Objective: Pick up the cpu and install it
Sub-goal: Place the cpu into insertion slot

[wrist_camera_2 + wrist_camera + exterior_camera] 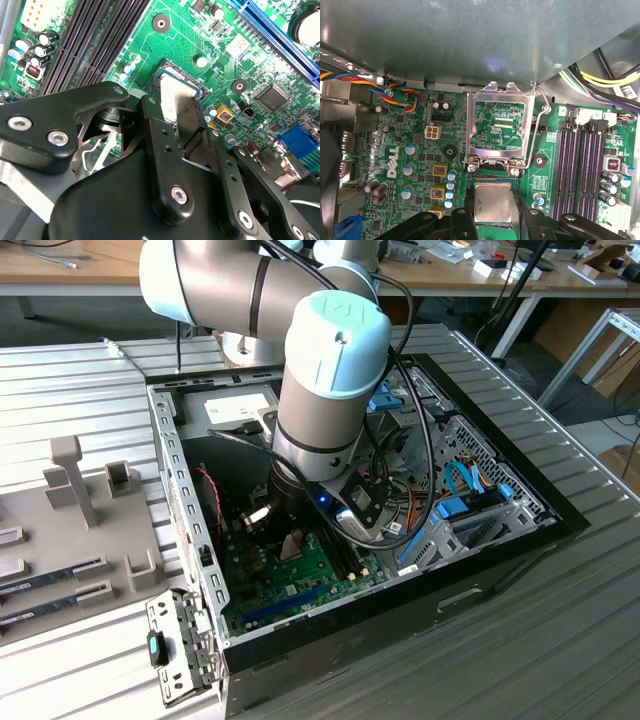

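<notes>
While clamped on the cpu (492,197) by two opposite edges, hold the gripper (494,212) level and square to the socket (200,89), where the cpu sits low, at or just above its seat. Lower straight, without sliding or forcing. Steer clear of the raised metal plate (471,125) and wire lever (532,135) just beside.

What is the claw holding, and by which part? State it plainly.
The claw holds the cpu, pinched by two opposite side edges.

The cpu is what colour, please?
The cpu is silvery grey with a green rim; first wrist view shows it best.
</notes>
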You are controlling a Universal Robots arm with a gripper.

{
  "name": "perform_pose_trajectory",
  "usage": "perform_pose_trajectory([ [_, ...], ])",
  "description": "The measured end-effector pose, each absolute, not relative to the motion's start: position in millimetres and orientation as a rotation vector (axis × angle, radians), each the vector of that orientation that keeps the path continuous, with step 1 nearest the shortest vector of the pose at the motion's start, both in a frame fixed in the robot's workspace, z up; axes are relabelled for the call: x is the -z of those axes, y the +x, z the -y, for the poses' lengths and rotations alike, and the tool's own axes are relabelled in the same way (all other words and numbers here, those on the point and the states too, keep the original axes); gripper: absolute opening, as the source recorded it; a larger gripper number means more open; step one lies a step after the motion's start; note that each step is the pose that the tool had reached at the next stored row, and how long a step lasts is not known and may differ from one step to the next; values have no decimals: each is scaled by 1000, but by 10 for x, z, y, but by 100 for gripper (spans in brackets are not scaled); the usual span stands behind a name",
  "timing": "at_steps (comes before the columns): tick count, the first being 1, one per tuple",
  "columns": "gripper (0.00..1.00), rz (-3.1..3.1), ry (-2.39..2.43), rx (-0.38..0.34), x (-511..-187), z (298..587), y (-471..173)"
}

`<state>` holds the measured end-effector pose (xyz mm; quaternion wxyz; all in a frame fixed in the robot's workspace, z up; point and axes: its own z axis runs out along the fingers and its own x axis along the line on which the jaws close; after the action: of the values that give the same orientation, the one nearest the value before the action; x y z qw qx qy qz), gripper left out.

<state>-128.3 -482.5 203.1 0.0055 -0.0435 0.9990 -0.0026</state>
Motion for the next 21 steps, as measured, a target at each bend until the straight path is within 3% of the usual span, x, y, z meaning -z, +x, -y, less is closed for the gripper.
perform_pose_trajectory([
  [21,38,-3129,-112,6,-2058,4837,-1327],
])
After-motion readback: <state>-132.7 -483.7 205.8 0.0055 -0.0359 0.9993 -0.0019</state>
